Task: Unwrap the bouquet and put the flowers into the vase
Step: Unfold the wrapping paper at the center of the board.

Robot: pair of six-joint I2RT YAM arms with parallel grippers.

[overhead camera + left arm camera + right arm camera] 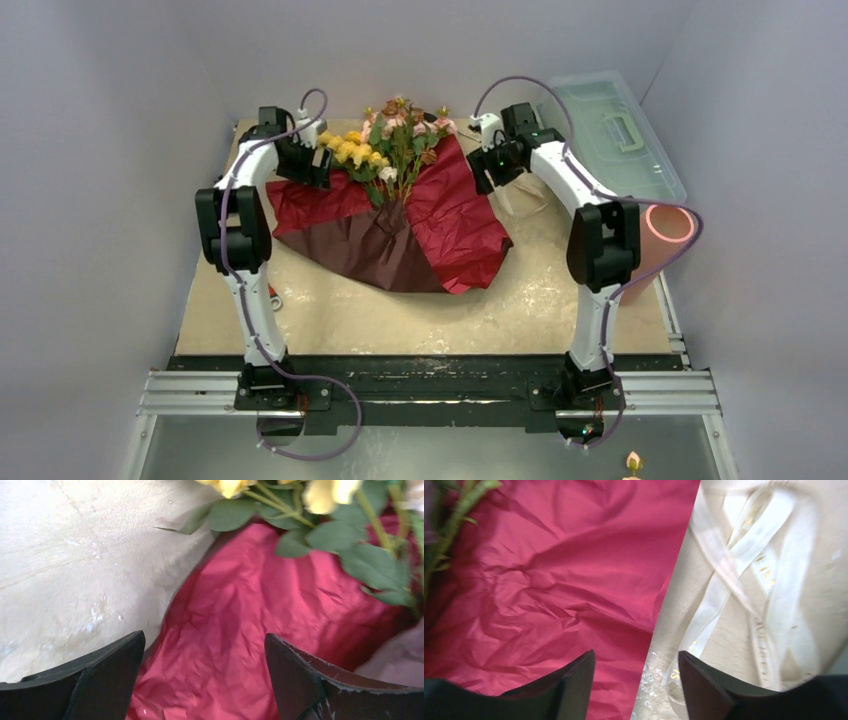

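Flowers [395, 140] lie on opened red paper [450, 220], far middle of the scuffed beige worktop [400, 320] — pale lilac walls [100, 120] around. Left hand [205, 645] gapes empty over the paper's left edge; right hand [636, 662], parted, above loose ribbon [744, 550]; vase [668, 228] at right edge.

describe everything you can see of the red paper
The paper is a thin, crinkled sheet, bright red with a darker maroon panel at the near middle. It lies spread open on the table, the flowers resting on it, stems toward its centre. The ribbon lies just off its right edge. The left gripper and right gripper hang open over its side edges, gripping nothing.
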